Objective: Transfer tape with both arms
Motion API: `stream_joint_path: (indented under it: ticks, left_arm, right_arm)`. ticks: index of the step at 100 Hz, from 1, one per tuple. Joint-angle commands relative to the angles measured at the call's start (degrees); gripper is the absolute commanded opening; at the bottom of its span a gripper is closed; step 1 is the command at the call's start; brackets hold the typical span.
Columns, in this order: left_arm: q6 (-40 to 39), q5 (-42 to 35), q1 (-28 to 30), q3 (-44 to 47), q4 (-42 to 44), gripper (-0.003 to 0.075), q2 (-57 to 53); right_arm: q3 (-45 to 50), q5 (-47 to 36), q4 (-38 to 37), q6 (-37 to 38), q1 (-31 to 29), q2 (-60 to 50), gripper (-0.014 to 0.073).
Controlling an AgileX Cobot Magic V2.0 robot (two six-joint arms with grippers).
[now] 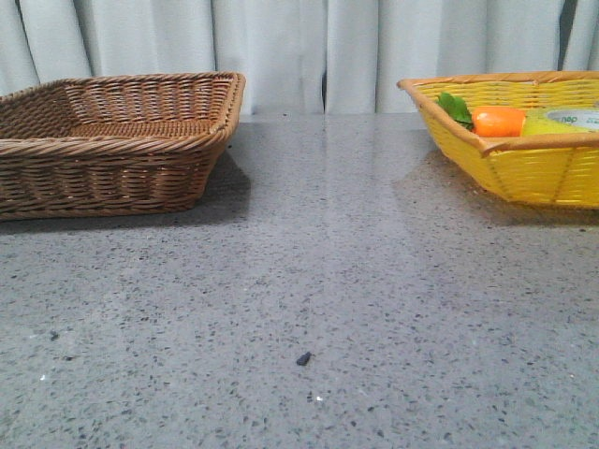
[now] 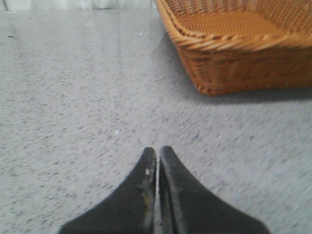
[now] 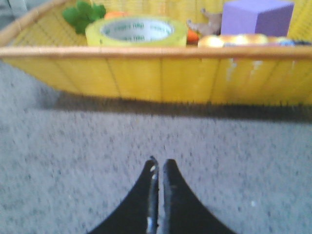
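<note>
1. Both grippers have their fingers pressed together on nothing: the left gripper (image 2: 157, 152) hangs over bare grey speckled bench (image 1: 309, 281), and the right gripper (image 3: 159, 163) does the same on its side.
2. Near the bench's far left corner sits a brown wicker basket (image 1: 112, 150), also seen from the left wrist (image 2: 234, 58), apart from the left fingertips.
3. At the far right corner stands a yellow woven basket (image 1: 524, 173), its wall (image 3: 161, 78) facing the right gripper across a stretch of bench.
4. Inside it the tape (image 3: 136, 32) lies flat, its green-printed white core upward; in the front view the tape (image 1: 562, 122) sits just beside an orange carrot (image 1: 499, 121) with green leaves (image 1: 455, 108).
5. A purple block (image 3: 256, 17) sits in the same basket.
</note>
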Motion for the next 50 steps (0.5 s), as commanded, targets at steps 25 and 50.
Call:
stream_joint_path:
  ticks: [25,50]
  left_arm:
    - [-0.6,-16.5,-0.5,0.6,-26.8,-0.0021,-1.7]
    - [-0.6,-17.0,-0.5,0.6,-27.5,-0.0021,-1.7]
  right_arm:
    - [1.2,-18.0,14.6,-0.3,-0.3,-1.0,-0.0068]
    - [1.2,-18.6,19.9,-0.2,-0.3,-1.0,-0.0068]
